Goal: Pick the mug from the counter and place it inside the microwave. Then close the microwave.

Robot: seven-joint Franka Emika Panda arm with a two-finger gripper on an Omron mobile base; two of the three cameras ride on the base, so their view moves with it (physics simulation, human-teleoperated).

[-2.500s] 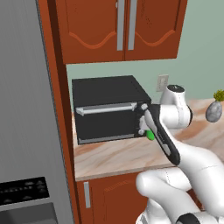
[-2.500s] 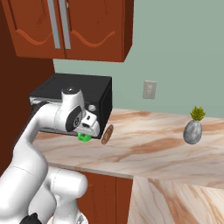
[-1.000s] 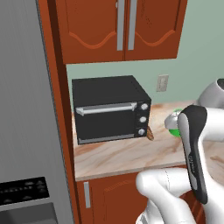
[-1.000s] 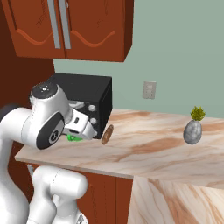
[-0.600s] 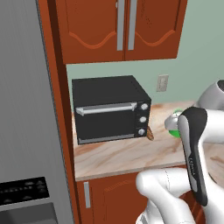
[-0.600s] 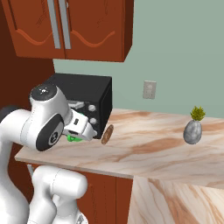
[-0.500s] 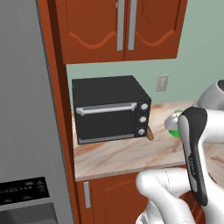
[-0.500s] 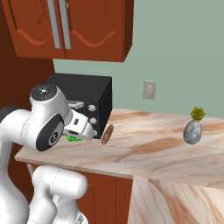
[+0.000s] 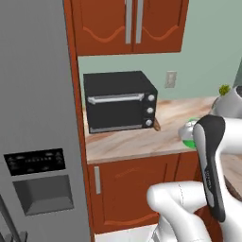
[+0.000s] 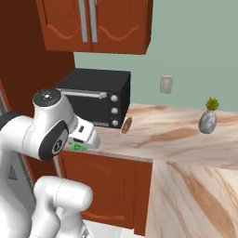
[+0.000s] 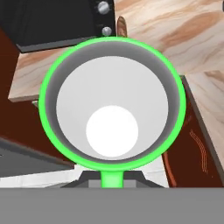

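Far off to the pincer's left stands the tall grey refrigerator [image 9: 33,118] with its dark dispenser panel, nothing to do with this job. Nearer, still left of and beyond the pincer, the black boxy toaster oven [image 9: 118,101] with a silver bar handle sits on the beige-pink marbled stone counter [image 9: 142,142]; it is not the target, and a small brown oval object [image 10: 125,125] leans by its lower right corner. The two-finger pincer [image 10: 82,143] is clenched on the small bright green mug [image 11: 111,103], apparently by its handle, which runs down toward the fingers in the hand view. The mug hangs open-side toward the camera, its white inside showing, carried clear of the counter edge above the reddish-brown cabinets, probably so it can travel without knocking anything. Well right of the pincer, a grey vase with a green sprig [image 10: 208,118] stands on the counter.
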